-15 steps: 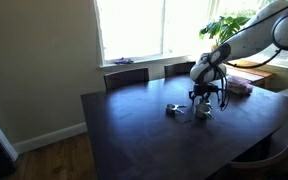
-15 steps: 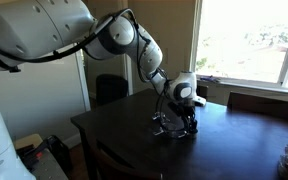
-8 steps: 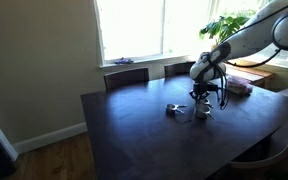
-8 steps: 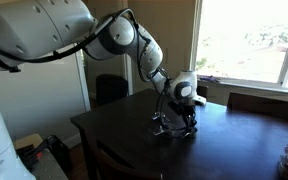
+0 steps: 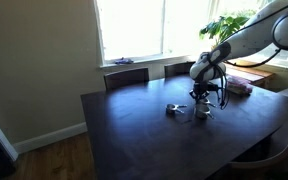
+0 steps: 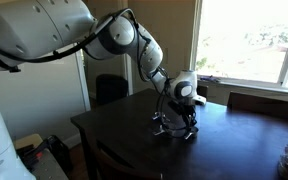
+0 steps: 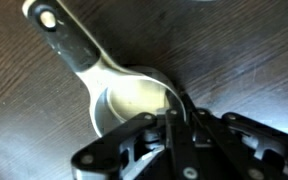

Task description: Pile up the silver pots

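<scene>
Your gripper (image 7: 174, 128) was pinched shut on the thin rim of a silver measuring cup (image 7: 134, 98), low over the dark table (image 5: 124, 130) near a second measuring cup (image 5: 173, 109). It looked light, stiff and slick. That rim hold, opposite the handle (image 7: 69, 42), could have slipped.

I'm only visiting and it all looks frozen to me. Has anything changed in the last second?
The end effector closed its jaws and now pinches the rim of a silver measuring cup. The arm, the neighbouring measuring cup and the table look unmoved in both exterior views.
</scene>
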